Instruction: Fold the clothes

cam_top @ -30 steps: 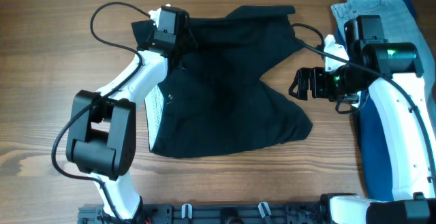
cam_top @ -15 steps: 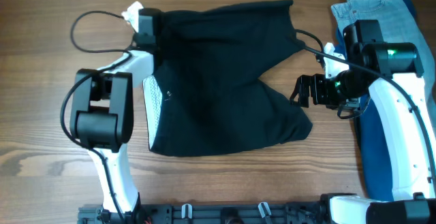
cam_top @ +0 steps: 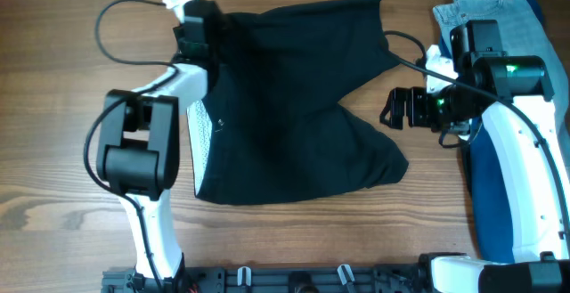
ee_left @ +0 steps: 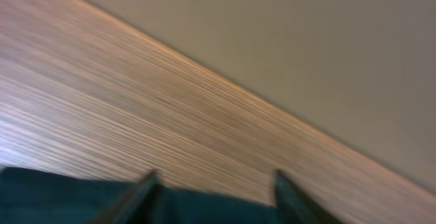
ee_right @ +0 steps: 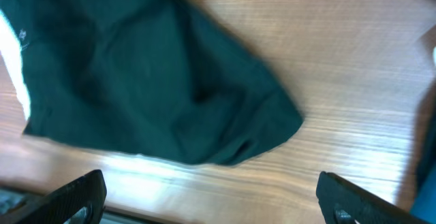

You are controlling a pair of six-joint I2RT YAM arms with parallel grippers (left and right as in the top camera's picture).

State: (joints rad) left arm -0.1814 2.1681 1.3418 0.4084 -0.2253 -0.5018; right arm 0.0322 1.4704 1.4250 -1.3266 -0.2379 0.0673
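Left gripper (cam_top: 198,28): sits at the far-left corner of the plain black fabric garment (cam_top: 285,115). In the blurred wrist view its fingers stand partway together with dark cloth between them, so I judge it to be opening at that corner.
Right gripper (cam_top: 394,108): jaws wide apart and empty. It hovers just beside the garment's right side, tips pointing toward the left edge of the wooden bench (cam_top: 71,106).
Garment lie: spread flat mid-bench. One straight side runs from far to near below the left gripper, and two lobes reach toward the right edge with a notch between them.
Key relation: from the left gripper the cloth spreads toward the near edge and rightward. The notch opens at the right gripper, so that arm is nearer both lobes.
Other clothes: light-blue denim jeans (cam_top: 490,12) lie at the far-right corner. A dark blue cloth piece (cam_top: 485,195) lies along the right edge, apart from the black one.
Likely fold: lobes carried leftward over the straight side.
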